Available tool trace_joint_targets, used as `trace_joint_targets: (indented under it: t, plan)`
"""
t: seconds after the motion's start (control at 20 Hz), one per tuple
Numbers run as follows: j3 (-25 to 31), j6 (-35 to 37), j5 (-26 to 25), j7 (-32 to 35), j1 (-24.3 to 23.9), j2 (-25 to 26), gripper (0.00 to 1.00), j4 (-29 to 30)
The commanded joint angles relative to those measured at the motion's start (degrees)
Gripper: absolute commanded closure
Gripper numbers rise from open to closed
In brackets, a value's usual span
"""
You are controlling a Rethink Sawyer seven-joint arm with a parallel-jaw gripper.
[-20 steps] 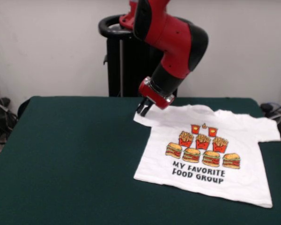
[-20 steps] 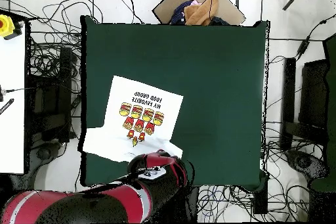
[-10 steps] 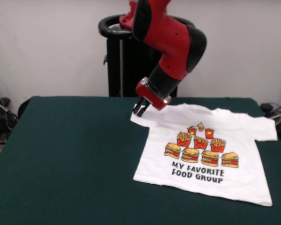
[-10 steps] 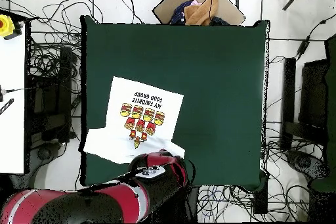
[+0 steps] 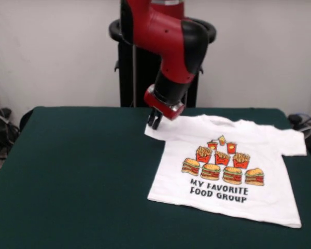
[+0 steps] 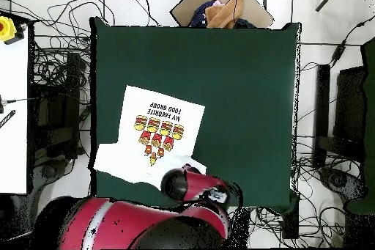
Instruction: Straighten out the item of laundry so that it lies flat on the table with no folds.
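Shirt spread on bench, gripper at its sleeve tip.

The white T-shirt [image 5: 233,171] is seen lying print-up on the green bench [image 5: 78,176], toward the right side in the front view, one sleeve reaching the bench edge. The gripper [image 5: 154,122] is positioned at the tip of the other sleeve, fingers close together and pointed down; whether cloth is pinched cannot be told. In the overhead view the arm [image 6: 146,225] covers that sleeve.

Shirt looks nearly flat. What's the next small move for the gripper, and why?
Probably lift the gripper clear and check. It sits at the tip of the shirt's sleeve, which already lies spread on the table, and the print reads unwrinkled. I cannot tell whether it is gripping the cloth.
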Motion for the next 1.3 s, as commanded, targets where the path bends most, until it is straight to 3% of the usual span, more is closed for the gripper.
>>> trace_joint_targets:
  t: [0.05,0.35,0.55,0.85,1.3]
  plan:
    - [18.1,5.4,-2.7,1.5,-7.4,-8.4,1.0,3.1]
    - [25.8,9.4,-6.6,-2.3,-15.2,-11.6,1.0,5.7]
    - [28.1,11.2,-8.1,-2.5,-18.0,-14.7,1.0,7.2]
    - [23.0,16.4,-9.8,-2.3,-16.8,-20.6,1.0,5.1]
    - [15.3,19.0,-16.5,-3.6,-17.3,-15.0,1.0,-10.2]
